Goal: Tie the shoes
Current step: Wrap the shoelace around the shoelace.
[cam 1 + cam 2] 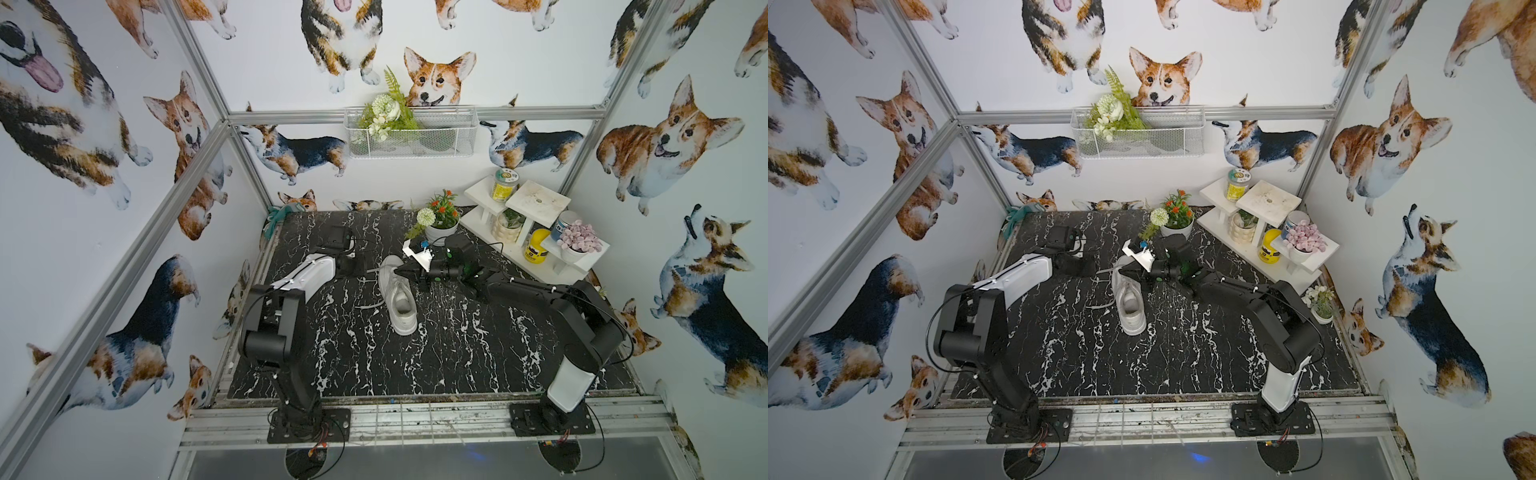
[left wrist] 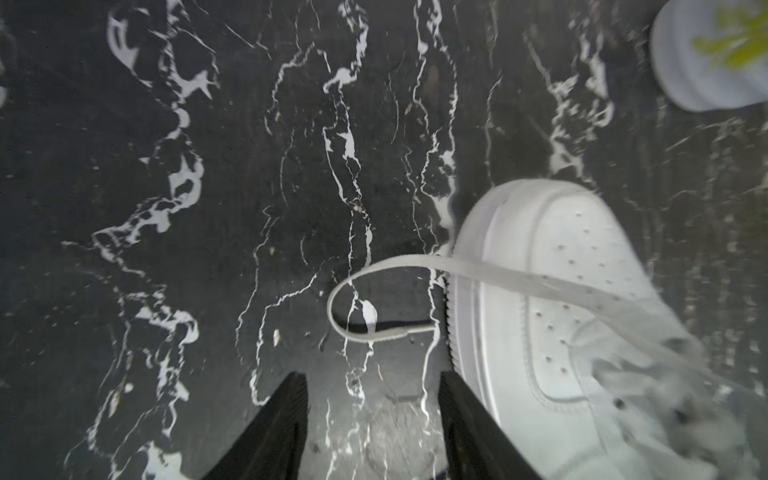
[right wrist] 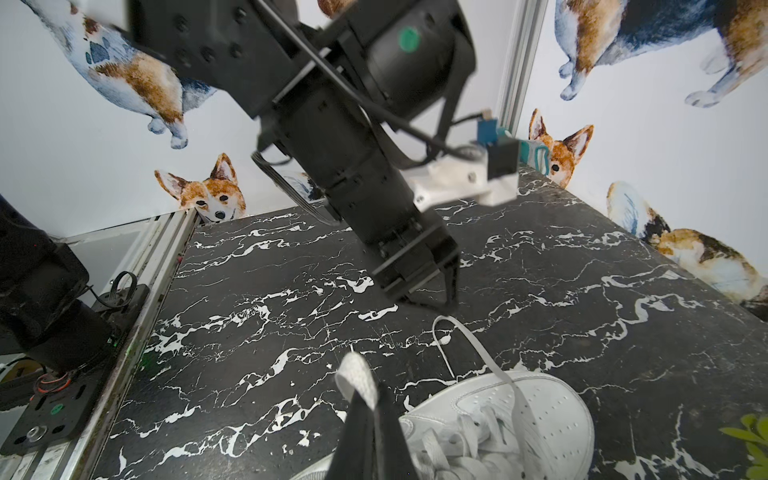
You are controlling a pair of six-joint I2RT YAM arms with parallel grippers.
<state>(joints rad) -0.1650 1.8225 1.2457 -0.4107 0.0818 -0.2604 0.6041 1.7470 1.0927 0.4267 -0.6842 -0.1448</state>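
- The black marble table (image 1: 415, 365) bears the white sneaker (image 1: 399, 297) at the centre of both top views, with its heel toward the lower edge.
- The right gripper (image 3: 368, 401), above the laced part, is clenched on one lace end (image 3: 355, 374).
- The left gripper (image 2: 370, 378), left of the toe, is released, fingers apart; the other lace (image 2: 374, 291) curls on the table just ahead.
- Above the toe stands a white flowerpot (image 1: 440, 232).

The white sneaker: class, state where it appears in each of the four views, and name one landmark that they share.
A top view: sneaker near the picture's centre.
A top view: sneaker again near the centre.
Left wrist: sneaker, toe only, beside the left gripper.
Right wrist: sneaker, toe and laces, beside the right gripper.
Shared landmark: the black marbled tabletop.
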